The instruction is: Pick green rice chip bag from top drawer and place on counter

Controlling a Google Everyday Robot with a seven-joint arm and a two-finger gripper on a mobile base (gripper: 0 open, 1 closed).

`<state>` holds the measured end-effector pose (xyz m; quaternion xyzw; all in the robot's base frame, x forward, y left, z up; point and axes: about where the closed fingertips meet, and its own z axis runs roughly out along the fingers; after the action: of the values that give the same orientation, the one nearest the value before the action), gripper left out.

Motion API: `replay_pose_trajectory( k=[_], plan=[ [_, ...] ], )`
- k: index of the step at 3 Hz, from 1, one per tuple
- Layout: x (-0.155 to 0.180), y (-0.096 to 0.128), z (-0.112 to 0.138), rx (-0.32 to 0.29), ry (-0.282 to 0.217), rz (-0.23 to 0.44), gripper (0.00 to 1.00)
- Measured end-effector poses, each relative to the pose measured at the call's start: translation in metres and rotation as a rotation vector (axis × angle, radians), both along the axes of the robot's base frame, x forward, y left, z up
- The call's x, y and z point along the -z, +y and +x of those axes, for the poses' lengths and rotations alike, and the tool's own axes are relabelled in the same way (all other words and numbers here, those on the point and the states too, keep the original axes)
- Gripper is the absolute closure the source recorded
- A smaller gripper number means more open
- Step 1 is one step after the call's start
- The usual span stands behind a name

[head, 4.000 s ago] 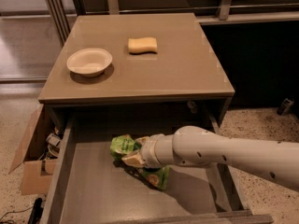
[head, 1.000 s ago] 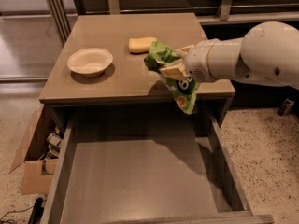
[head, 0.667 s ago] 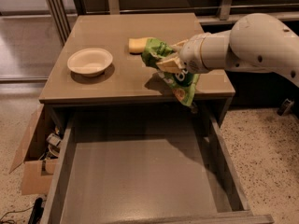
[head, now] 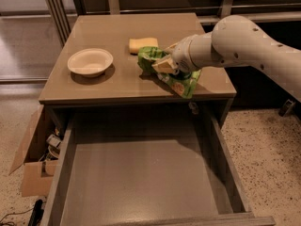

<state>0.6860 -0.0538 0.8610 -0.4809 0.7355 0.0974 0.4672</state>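
Observation:
The green rice chip bag (head: 181,81) is crinkled and light green. It hangs in my gripper (head: 164,66) just above the right part of the counter (head: 113,34), its lower end near the counter's front edge. The gripper is shut on the bag's upper part. My white arm (head: 244,46) reaches in from the right. The top drawer (head: 141,182) stands pulled out below the counter and nothing lies on its floor.
A white bowl (head: 90,61) sits on the counter's left side. A yellow sponge (head: 143,44) lies at the counter's middle, just behind the bag. A cardboard box (head: 35,161) stands on the floor to the left of the drawer.
The bag was lifted out of the drawer by my gripper. Over the last second it moved back and lower over the counter's right side.

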Motion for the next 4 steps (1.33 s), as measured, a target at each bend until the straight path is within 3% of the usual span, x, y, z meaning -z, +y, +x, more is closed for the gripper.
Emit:
replay_pose_trajectory(
  k=[1,2,4],
  plan=[
    [-0.002,0.0,0.0,0.0,0.0,0.0,0.81],
    [-0.002,0.0001,0.0,0.0,0.0,0.0,0.5],
    [-0.002,0.0001,0.0,0.0,0.0,0.0,0.04]
  ],
)
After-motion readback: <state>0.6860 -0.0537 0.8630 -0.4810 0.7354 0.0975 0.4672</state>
